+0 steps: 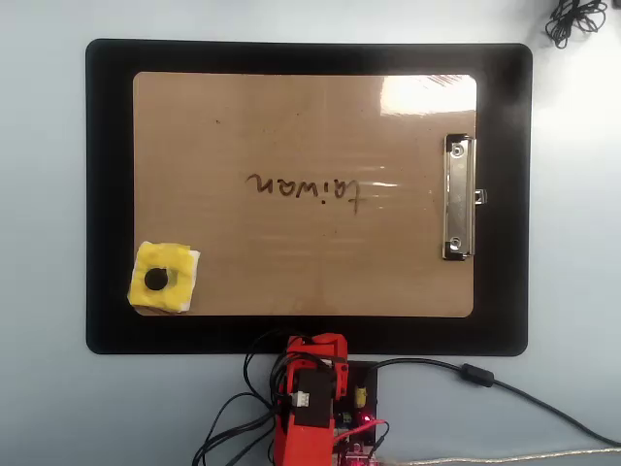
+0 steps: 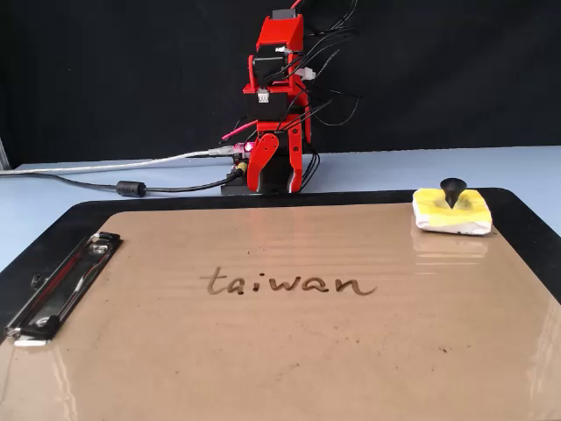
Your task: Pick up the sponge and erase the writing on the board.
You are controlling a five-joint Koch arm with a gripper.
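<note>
The board (image 2: pixel 280 351) fills the front of the fixed view, lying on a black mat (image 1: pixel 107 194), clip (image 2: pixel 61 285) at its left. The writing (image 2: pixel 289 283) sits mid-board. The sponge (image 2: pixel 452 210) rests on the board's far right corner. The arm (image 2: pixel 279 114) stands folded behind the mat, well apart from the sponge; whether its gripper (image 2: pixel 282 167) is parted cannot be told.

The board (image 1: pixel 291 116) is glossy tan-brown, with pale glare patches and a silver metal clip (image 1: pixel 458 198); the writing (image 1: pixel 303 190) on it is thin and dark; the sponge (image 1: pixel 165 279) is yellow with whitish edges and a black knob (image 1: pixel 156 281); the mat (image 1: pixel 109 194) is black; the tabletop (image 1: pixel 44 194) is pale blue-grey; the arm (image 2: pixel 279 96) is bright red with black wires; the backdrop (image 2: pixel 105 79) in the fixed view is black
</note>
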